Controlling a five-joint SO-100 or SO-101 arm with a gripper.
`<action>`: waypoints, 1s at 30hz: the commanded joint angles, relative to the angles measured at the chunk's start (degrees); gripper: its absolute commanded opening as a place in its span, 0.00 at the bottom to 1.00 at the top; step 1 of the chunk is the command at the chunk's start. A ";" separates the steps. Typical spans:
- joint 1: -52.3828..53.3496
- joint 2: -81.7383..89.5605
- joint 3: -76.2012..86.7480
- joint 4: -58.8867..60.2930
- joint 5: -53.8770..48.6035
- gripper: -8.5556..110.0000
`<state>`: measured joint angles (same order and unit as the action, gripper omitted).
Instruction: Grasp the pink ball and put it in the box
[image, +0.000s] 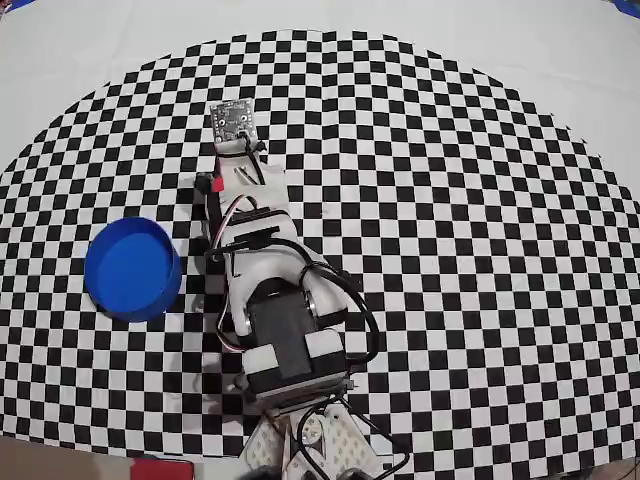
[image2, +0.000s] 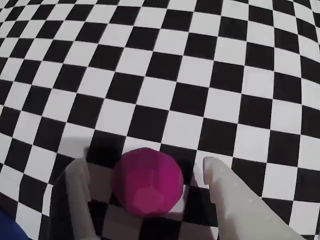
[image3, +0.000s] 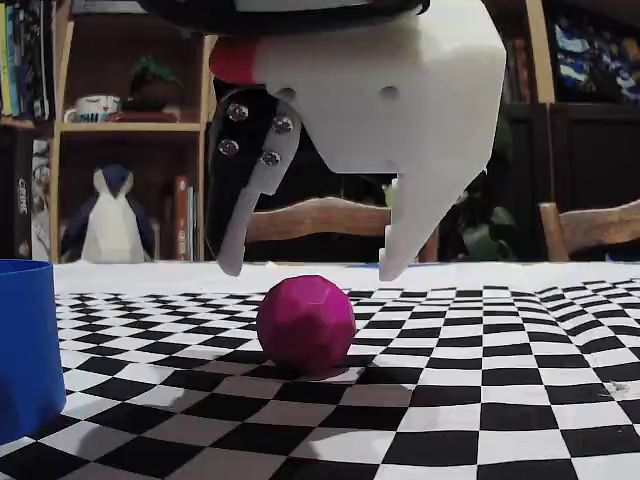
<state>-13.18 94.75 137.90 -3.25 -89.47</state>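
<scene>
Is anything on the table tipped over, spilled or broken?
Nothing stands out. The pink ball sits whole on the checkered cloth under the open jaws of the gripper, and the blue box stands upright to the side, apart from it.

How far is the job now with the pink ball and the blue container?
Done: the open gripper hangs above the small magenta-pink ball, a finger on each side. In hand: nothing; the ball rests on the checkered table. Left: lowering, grasping, carrying to the round blue container.

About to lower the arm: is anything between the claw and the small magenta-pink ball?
Nothing visible. The open claw hangs right above the small magenta-pink ball, with only bare checkered cloth around it.
</scene>
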 joint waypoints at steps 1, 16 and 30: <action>0.18 0.00 -2.46 -0.26 -0.53 0.29; 0.18 -3.25 -5.10 -0.26 -0.53 0.29; 0.18 -6.15 -7.12 -0.26 -0.53 0.29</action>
<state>-13.18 88.33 132.98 -3.25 -89.47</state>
